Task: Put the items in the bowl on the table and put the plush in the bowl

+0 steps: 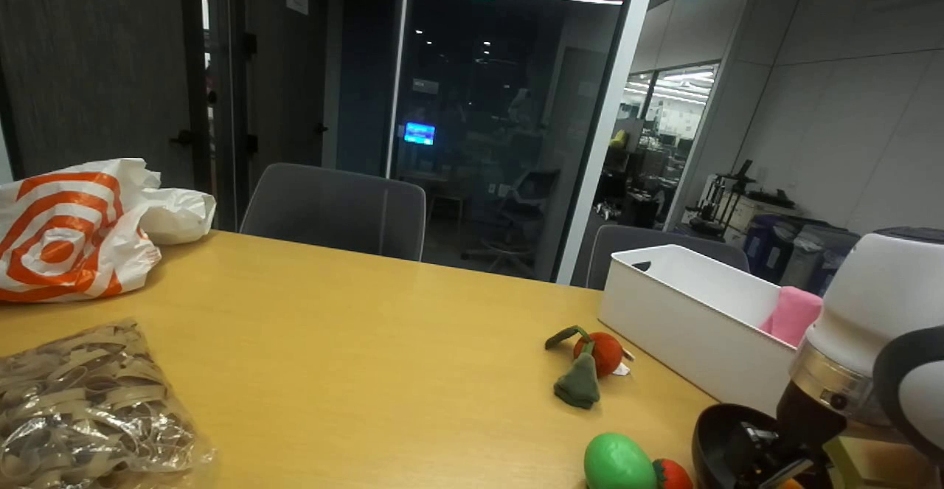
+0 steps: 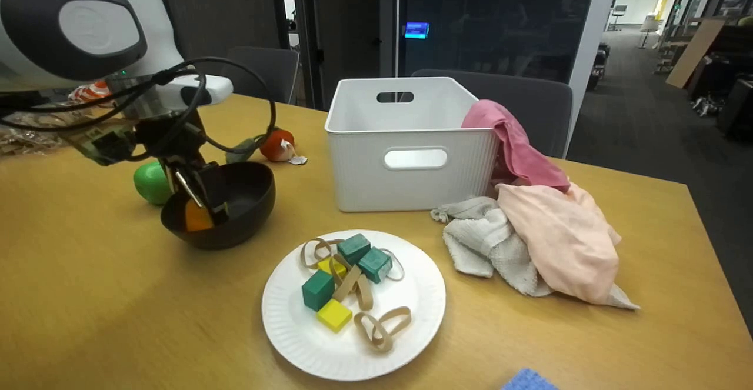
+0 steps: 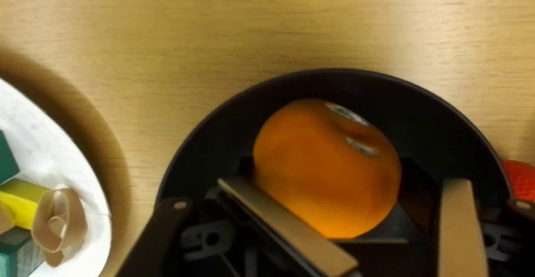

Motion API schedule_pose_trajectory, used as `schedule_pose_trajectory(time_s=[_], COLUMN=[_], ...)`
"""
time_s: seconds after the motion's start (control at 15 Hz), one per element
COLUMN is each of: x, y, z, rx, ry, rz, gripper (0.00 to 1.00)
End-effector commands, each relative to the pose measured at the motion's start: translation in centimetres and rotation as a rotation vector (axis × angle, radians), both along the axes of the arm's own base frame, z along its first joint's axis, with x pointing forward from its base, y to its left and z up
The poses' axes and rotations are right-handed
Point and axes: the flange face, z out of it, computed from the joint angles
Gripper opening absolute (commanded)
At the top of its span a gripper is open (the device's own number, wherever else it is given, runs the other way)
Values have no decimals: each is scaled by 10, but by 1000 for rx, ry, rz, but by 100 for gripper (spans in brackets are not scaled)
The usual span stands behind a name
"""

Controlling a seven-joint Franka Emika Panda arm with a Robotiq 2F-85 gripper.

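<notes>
Down in the black bowl [image 2: 244,225], out on the worktop [image 2: 147,325]: an orange piece [image 3: 322,156]. Roughly round, so no clear long axis, but with a dimple and two greyish marks toward the upper right in the wrist view. To either side of it, the jaws of the end effector [image 3: 334,181], reaching into the bowl. Loose around the orange piece or squeezing it? Honestly can't tell. Kinda tilted rim on that bowl, higher toward the plush [image 1: 588,368].

Just beside the bowl, a green ball [image 1: 618,463], with a red piece [image 1: 672,476] right next to it. In an exterior view, between the green ball and the white bin [image 2: 412,187], that plush: long axis of the grey-green lobe nearly straight toward the camera, wide end nearest, stem bent off left, red-orange round part on the right.

Over the bin's edge, a pink cloth [image 2: 509,137]; beside the bin, a peach cloth [image 2: 559,237] and a grey cloth [image 2: 479,237]. Near the bowl, a white plate [image 2: 417,310] of teal blocks [image 2: 318,290], yellow blocks [image 2: 335,316] and tan bands [image 3: 74,227]. Well apart, a white bag [image 1: 66,231] and a clear bag [image 1: 88,408].
</notes>
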Motion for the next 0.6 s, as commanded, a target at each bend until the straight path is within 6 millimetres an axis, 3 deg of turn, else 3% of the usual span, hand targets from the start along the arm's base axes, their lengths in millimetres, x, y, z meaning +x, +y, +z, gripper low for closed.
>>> schedule_pose_trajectory(time_s=[0.0, 0.2, 0.53], x=[5, 6, 17], y=[-3, -6, -1], z=[3, 12, 65], rx=[-14, -22, 22], ry=[-48, -75, -263], rz=[-17, -37, -43], gripper=[57, 57, 57])
